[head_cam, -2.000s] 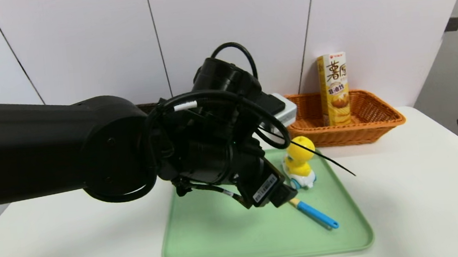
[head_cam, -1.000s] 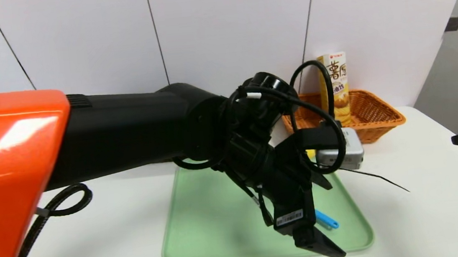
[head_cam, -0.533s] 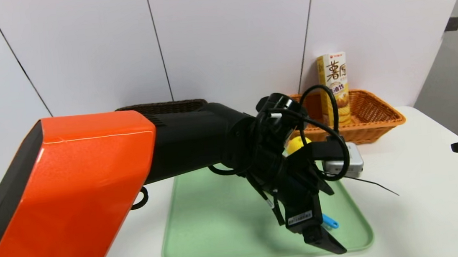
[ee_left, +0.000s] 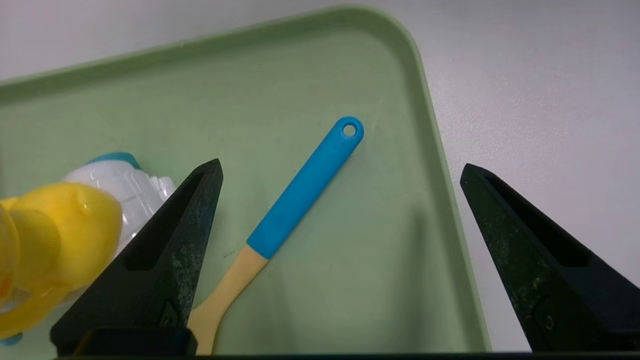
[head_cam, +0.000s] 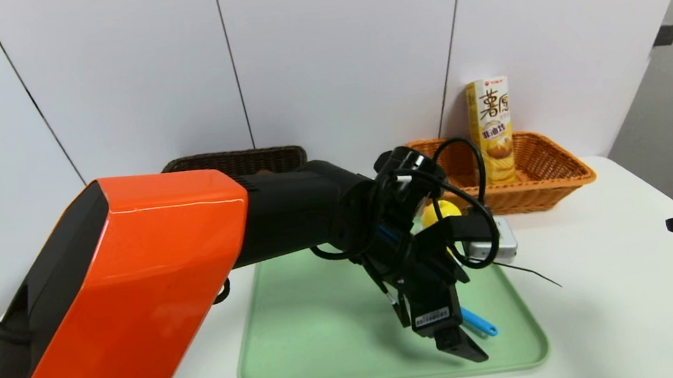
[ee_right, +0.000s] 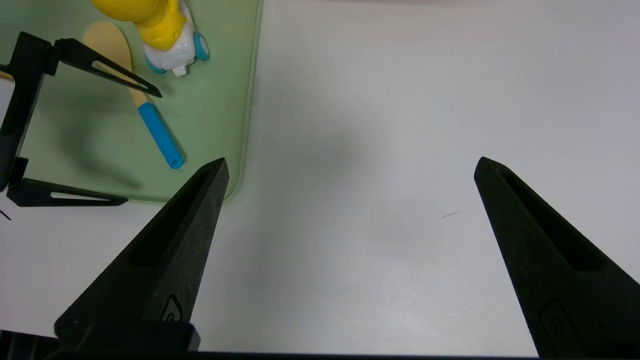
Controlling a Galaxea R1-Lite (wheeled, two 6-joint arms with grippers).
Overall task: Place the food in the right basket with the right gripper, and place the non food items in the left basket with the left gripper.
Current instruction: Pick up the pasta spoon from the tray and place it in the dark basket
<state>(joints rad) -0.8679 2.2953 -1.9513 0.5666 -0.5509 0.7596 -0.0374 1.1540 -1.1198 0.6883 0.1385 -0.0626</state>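
Left pincer (ee_left: 340, 180) spread wide over spatula (ee_left: 295, 197); head view hides blade; right pincer (ee_right: 350, 170) released.

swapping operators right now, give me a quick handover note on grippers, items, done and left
Left gripper: open, empty, over the green tray, straddling the spatula.
Right gripper: open, empty, parked over bare table right of the tray.
Snack carton stands upright in the orange basket: food done.
Duck toy and spatula lie on the tray.
Dark brown basket sits at the back; its contents are hidden.
Left: move spatula and duck to the brown basket.
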